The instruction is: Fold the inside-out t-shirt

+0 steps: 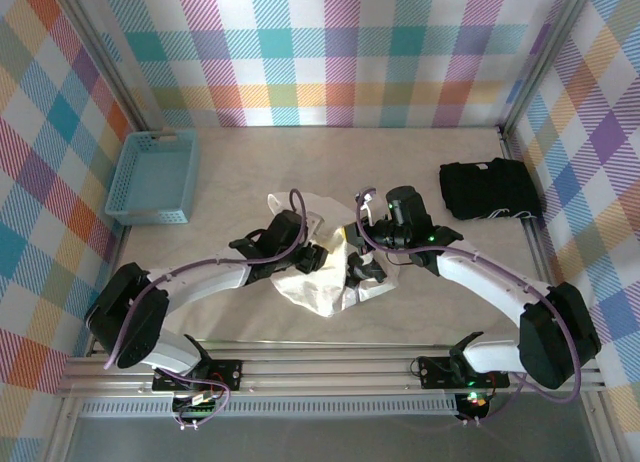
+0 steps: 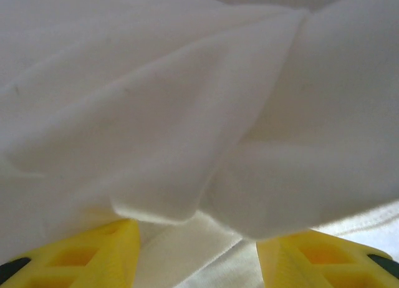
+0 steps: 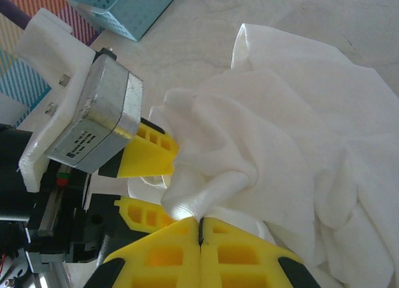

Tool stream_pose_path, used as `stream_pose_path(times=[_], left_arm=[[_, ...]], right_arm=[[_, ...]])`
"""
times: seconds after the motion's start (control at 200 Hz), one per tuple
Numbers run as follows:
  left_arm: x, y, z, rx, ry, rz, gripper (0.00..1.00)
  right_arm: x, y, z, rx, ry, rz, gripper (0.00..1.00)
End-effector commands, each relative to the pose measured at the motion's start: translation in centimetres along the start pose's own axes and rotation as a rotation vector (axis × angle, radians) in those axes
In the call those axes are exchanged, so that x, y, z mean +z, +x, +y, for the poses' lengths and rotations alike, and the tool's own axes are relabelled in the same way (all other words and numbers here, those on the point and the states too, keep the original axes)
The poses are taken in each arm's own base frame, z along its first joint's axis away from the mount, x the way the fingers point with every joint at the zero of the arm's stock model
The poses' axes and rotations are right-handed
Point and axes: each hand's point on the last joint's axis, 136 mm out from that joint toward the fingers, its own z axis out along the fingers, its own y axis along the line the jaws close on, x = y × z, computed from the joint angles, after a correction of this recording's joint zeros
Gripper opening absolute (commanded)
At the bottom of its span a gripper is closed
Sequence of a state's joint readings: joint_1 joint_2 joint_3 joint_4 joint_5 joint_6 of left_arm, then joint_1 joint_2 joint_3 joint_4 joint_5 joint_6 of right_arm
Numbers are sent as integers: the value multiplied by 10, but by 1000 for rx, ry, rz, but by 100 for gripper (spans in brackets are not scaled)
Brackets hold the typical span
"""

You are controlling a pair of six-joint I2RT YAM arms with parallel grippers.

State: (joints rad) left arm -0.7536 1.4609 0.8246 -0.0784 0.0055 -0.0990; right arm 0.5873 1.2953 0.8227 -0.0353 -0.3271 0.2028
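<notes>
shirt: white wrinkled thin-fabric t-shirt [image 1: 310,294] is lying bunched mid-surface [image 1: 300,162]
left tool [image 2: 196,241]: is standing part-open, cloth between its fingers
right tool [image 3: 199,222]: is pinching a shirt fold, fully closed

The t-shirt [image 3: 299,113] looked like thin, soft white cloth, faintly shiny and creased. I saw matt yellow plastic fingers [image 3: 162,257], a dull grey metal housing [image 3: 106,107] and a perforated blue plastic basket [image 1: 148,215].

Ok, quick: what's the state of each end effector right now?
Left end effector: open, fingers apart around bunched t-shirt fabric.
Right end effector: closed, pinching a fold of the t-shirt.
</notes>
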Motion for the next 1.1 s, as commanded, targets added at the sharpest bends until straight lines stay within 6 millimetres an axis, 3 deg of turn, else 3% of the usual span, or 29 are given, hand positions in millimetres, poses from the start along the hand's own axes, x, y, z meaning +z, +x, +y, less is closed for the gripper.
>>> stream_pose_path(times=[0.0,0.12,0.355,0.615,0.72,0.835,0.98,1.095], left_arm=[[4,-13,-7,34,8,-21,53],[10,-12,-12,33,37,-11,60],[18,-10,-11,22,27,0,64],[6,-24,4,-8,-61,-65,30],[-12,-36,4,-15,-62,-111,16],[-40,-56,2,-24,-50,-185,0],[-95,-95,-5,-33,-12,-337,0],[-149,-132,-18,-35,58,-483,0]], right_arm=[[0,-2,1,7,-20,-19,0],[-2,-4,-1,7,-13,-24,0],[0,-5,-3,9,-18,-29,0],[-2,-5,-8,4,5,-29,0],[-7,-10,-8,-6,20,-44,0],[-17,-29,-1,-27,17,-96,0],[-39,-67,20,-91,-14,-197,0],[-71,-102,36,-196,18,-289,0]])
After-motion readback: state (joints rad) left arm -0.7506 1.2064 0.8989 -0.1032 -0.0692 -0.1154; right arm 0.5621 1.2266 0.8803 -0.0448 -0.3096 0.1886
